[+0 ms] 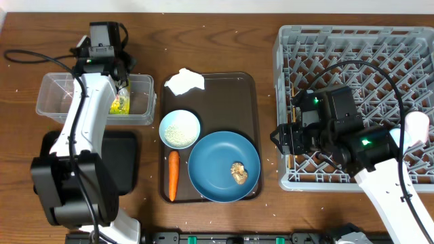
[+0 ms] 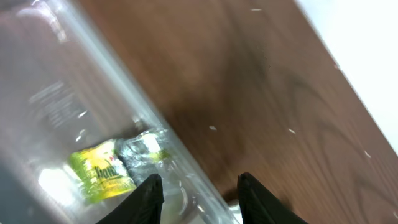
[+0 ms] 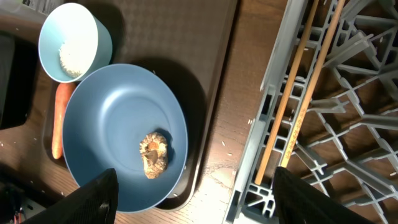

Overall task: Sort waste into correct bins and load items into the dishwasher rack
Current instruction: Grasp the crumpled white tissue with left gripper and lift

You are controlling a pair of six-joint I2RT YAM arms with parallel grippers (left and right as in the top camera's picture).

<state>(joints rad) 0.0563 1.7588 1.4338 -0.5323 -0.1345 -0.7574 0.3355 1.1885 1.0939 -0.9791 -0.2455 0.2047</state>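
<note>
The yellow-green packet (image 1: 120,103) (image 2: 102,168) lies inside the clear tub (image 1: 51,102) (image 2: 68,93). My left gripper (image 1: 123,83) (image 2: 200,186) hangs open well above the tub and holds nothing. On the brown serving tray (image 1: 234,88) are the white tissue (image 1: 184,81), a small bowl (image 1: 180,129) (image 3: 74,37) of rice, the carrot (image 1: 173,175) (image 3: 58,118) and the blue plate (image 1: 217,163) (image 3: 118,124) with a brown lump (image 1: 239,173) (image 3: 153,154). My right gripper (image 1: 279,139) (image 3: 196,180) is wide open and empty between the tray and the grey rack (image 1: 352,47) (image 3: 360,143).
The shallow black bin (image 1: 125,163) sits in front of the clear tub, partly under my left arm. Two wooden chopsticks (image 3: 298,93) lie in the rack near its left edge. Small white specks dot the wooden table (image 1: 224,34).
</note>
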